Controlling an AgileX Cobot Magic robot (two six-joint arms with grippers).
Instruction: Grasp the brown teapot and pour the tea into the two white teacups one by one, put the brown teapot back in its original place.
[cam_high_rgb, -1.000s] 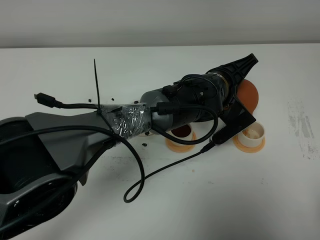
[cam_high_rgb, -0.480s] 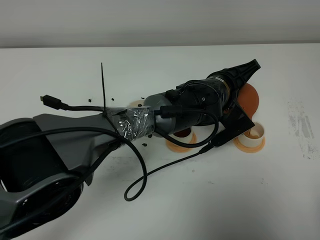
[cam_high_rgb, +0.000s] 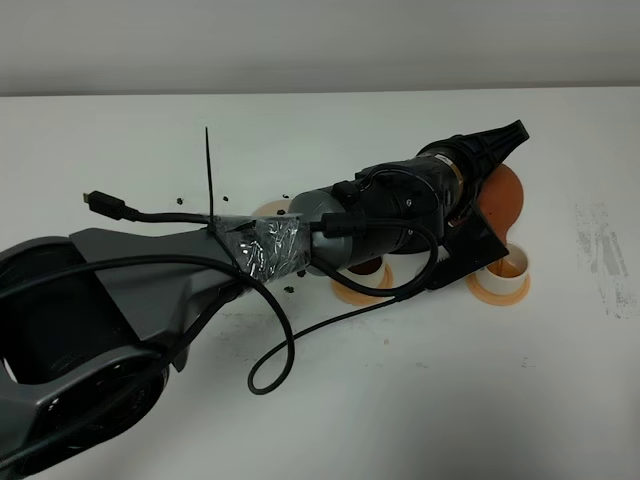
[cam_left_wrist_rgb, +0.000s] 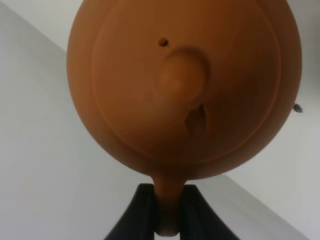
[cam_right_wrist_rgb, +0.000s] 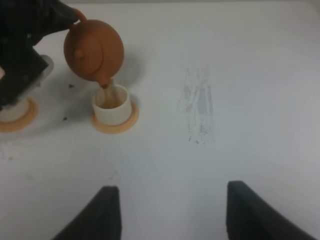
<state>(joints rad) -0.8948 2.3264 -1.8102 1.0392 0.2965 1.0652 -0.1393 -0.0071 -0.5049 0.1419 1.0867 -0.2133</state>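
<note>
The brown teapot (cam_high_rgb: 503, 195) hangs tilted over the right white teacup (cam_high_rgb: 507, 268), and a thin stream of tea runs from its spout into that cup (cam_right_wrist_rgb: 112, 103). My left gripper (cam_high_rgb: 494, 148) reaches across from the left and is shut on the teapot's loop handle (cam_left_wrist_rgb: 169, 200); the teapot's lid and knob (cam_left_wrist_rgb: 182, 80) fill the left wrist view. The other white teacup (cam_high_rgb: 364, 267), dark with tea, shows partly under my left arm. A sliver of the pale saucer (cam_high_rgb: 268, 210) shows behind the arm. My right gripper (cam_right_wrist_rgb: 175, 215) stands open above bare table, well short of the cups.
Each cup stands on an orange coaster (cam_right_wrist_rgb: 116, 123). A black cable loop (cam_high_rgb: 272, 372) hangs from the left arm over the table's front middle. Small dark specks (cam_high_rgb: 180, 200) and a faint scuffed patch (cam_high_rgb: 598, 250) mark the white table.
My left arm has shifted slightly right and its wrist has rolled, tipping the teapot further over the right cup. Tea now shows in that cup.
</note>
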